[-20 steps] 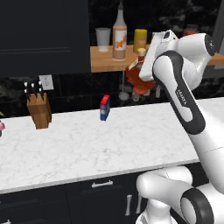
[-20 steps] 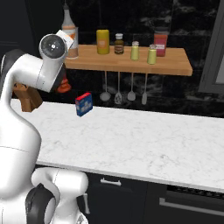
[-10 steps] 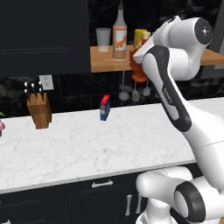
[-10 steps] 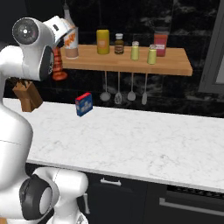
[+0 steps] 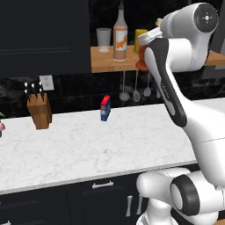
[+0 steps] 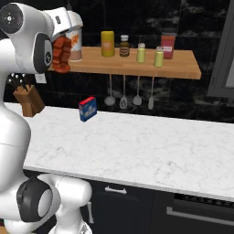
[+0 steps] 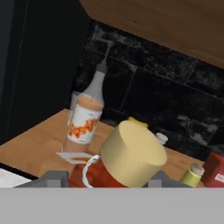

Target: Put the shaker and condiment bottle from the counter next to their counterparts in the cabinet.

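My gripper (image 6: pixel 62 45) is shut on the reddish-brown condiment bottle (image 6: pixel 60 57), which hangs at the height of the wooden cabinet shelf (image 6: pixel 137 67), at its front edge. In the hand view the bottle's tan cap (image 7: pixel 133 153) sits between my fingers (image 7: pixel 52 179). The tall pale bottle with the orange label (image 7: pixel 85 120) stands just beyond it on the board; from the left it (image 5: pixel 120 37) is left of the held bottle (image 5: pixel 141 56). Two small yellow-green shakers (image 6: pixel 140 53) (image 6: pixel 158 57) stand side by side further right on the shelf.
A yellow canister (image 6: pixel 107 43), a small dark jar (image 6: pixel 124 45) and a red box (image 6: pixel 167 45) share the shelf; a white cup (image 5: pixel 103 39) stands at its left end. Utensils (image 6: pixel 123 93) hang below. A blue box (image 6: pixel 87 109) and knife block (image 6: pixel 28 100) stand on the marble counter (image 6: pixel 151 151).
The arm has lifted the condiment bottle from below the shelf up to shelf height, closer to the tall pale bottle. The grip has stayed shut on it.
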You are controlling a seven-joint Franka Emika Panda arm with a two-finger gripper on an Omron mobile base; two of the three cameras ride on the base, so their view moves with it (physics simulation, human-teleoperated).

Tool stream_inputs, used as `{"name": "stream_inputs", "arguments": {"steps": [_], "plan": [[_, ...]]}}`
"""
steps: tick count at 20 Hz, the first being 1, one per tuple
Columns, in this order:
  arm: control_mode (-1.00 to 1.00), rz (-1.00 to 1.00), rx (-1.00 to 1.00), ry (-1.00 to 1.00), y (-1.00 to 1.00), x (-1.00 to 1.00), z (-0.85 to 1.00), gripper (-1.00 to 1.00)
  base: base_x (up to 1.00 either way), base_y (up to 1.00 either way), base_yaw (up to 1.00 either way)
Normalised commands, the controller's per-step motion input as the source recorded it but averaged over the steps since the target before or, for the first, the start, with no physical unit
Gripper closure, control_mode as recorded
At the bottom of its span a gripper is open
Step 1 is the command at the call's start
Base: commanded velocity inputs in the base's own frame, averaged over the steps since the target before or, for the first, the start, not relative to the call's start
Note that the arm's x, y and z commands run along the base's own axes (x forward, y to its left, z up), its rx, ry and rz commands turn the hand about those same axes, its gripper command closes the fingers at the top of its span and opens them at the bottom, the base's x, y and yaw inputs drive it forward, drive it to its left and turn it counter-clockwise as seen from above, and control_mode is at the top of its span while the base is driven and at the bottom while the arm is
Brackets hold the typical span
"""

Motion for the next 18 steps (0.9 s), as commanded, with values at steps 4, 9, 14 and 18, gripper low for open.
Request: {"name": "stream_inputs", "arguments": {"steps": [4,9,14,18], "plan": [[-1.0,-0.17,0.12,0.0,-0.08,0.0,0.27,1.0,0.0,0.0,0.0],[-1.0,-0.11,0.0,-0.03,-0.02,0.0,0.02,1.0,0.0,0.0,0.0],[-1.0,-0.01,-0.08,-0.04,-0.16,0.0,-0.04,1.0,0.0,0.0,0.0],[-1.0,0.03,-0.05,-0.05,-0.2,0.03,-0.01,1.0,0.0,0.0,0.0]]}}
